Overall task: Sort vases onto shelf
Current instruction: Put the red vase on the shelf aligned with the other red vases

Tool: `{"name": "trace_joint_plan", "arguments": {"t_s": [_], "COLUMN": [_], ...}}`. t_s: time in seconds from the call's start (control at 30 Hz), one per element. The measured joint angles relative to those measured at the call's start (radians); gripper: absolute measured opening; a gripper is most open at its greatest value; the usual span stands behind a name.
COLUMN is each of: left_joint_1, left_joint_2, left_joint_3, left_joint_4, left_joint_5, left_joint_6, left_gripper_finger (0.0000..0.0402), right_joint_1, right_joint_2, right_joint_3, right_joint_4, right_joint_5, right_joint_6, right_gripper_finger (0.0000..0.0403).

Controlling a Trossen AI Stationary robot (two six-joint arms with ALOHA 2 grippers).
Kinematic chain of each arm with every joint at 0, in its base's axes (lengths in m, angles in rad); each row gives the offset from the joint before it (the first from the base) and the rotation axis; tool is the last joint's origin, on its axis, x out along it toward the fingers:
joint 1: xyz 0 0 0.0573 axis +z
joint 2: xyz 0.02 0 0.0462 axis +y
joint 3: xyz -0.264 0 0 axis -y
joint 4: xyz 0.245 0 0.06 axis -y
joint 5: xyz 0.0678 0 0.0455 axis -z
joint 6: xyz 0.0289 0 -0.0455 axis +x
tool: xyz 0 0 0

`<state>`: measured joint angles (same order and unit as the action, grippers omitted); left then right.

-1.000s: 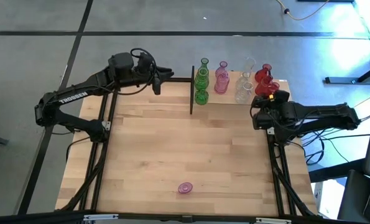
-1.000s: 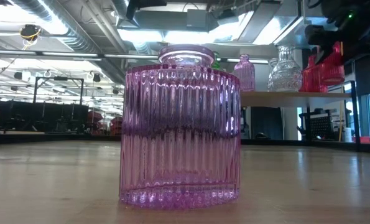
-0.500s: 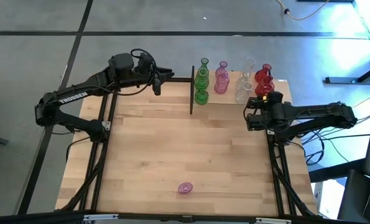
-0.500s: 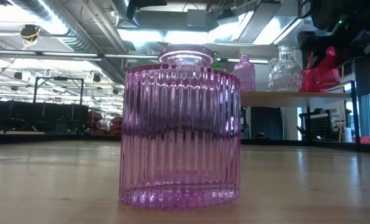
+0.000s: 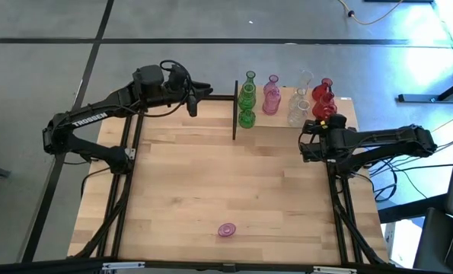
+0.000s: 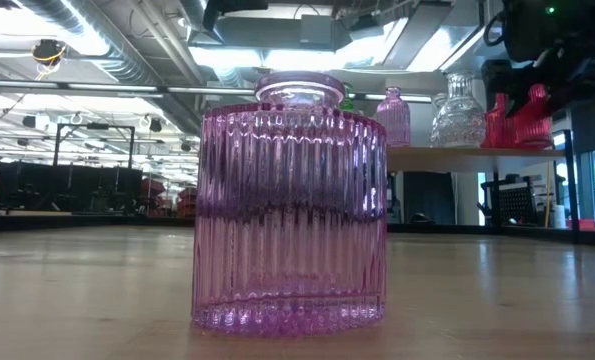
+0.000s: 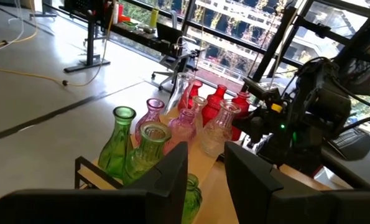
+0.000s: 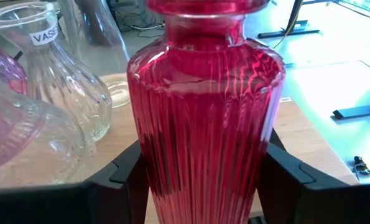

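— Red ribbed glass is seen between the right gripper's (image 8: 200,177) dark fingers (image 8: 125,180). Is it held?

— Yes: a red vase (image 8: 203,124) with vertical ribs and a narrow neck is clamped from both sides. It is placed at the shelf's (image 5: 346,104) right end, just beside the other red vases (image 5: 323,95), and is seen there from above too (image 5: 322,122).

— How are the rest arranged?

— Green vases (image 5: 247,99), pink ones (image 5: 271,95) and clear bulbous ones (image 5: 298,106) are lined up on the light-wood board. A single pink ribbed cylinder (image 5: 226,229) is left well apart on the tabletop (image 5: 173,190), near its front edge.

— And the left gripper (image 5: 192,103)?

— It is held off the shelf's left end, its fingers (image 7: 163,171) parted around nothing.
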<state>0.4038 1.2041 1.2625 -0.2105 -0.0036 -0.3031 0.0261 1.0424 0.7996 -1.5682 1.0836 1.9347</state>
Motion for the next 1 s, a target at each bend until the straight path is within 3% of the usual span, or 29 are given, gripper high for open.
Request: {"name": "trace_joint_plan", "arguments": {"t_s": [1.0], "left_joint_1": [0.0], "left_joint_2": [0.0], "left_joint_3": [0.0], "left_joint_4": [0.001], "left_joint_5": [-0.014], "left_joint_6": [0.0], "left_gripper_finger": [0.0098], "right_joint_1": [-0.001], "right_joint_2": [0.002], "right_joint_3": [-0.043], "right_joint_4": [0.027], "right_joint_5": [0.041], "right_joint_6": [0.048], "right_gripper_finger": [0.02]}}
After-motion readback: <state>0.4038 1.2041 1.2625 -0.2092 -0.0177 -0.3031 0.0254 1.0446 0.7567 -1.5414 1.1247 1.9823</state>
